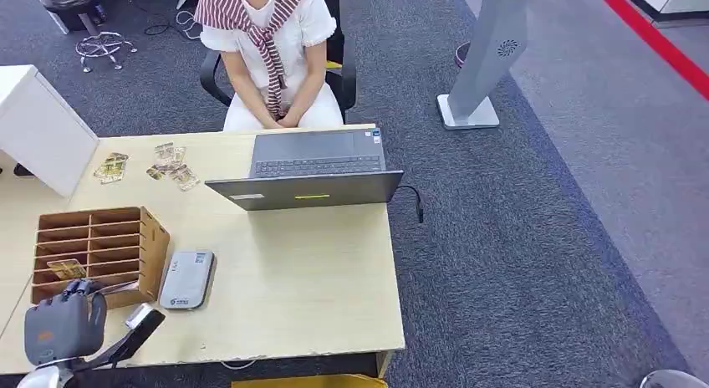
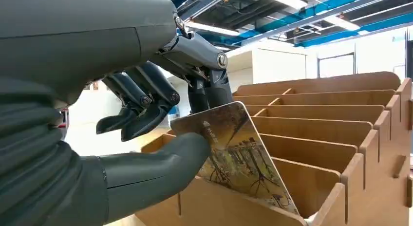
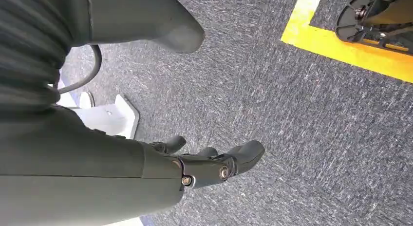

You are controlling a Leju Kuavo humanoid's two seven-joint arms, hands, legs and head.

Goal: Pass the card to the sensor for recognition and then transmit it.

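Brown cardboard is forming the slotted organiser [image 1: 96,250] at the left of the worktop [image 1: 293,279], and the left hand [image 1: 65,321] is working at its near edge. From the left wrist view, the thumb [image 2: 160,162] is pressing on the face of the card [image 2: 238,158] while darker fingers [image 2: 207,92] are sitting behind its top edge, so the left hand is pinching the card, which is leaning tilted with its lower part still down in a compartment of the organiser. It appears to be the nearest compartment, though the angle is making that hard to confirm.

Just beside the organiser, the grey card reader [image 1: 186,278] is lying flat on the worktop; I judge it to be the sensor. Further back, loose cards [image 1: 171,164] are lying scattered, an open laptop [image 1: 313,175] is standing, and a person [image 1: 272,53] is sitting behind it.

Off at the right, the right hand [image 3: 214,167] is hanging over grey carpet [image 3: 302,119], fingers loosely curled and holding nothing.

The card is likely thin, light, stiff and glossy, so it could slip or twist; gripping it across its flat faces near the top edge, then lifting straight out of the slot, seems safest.
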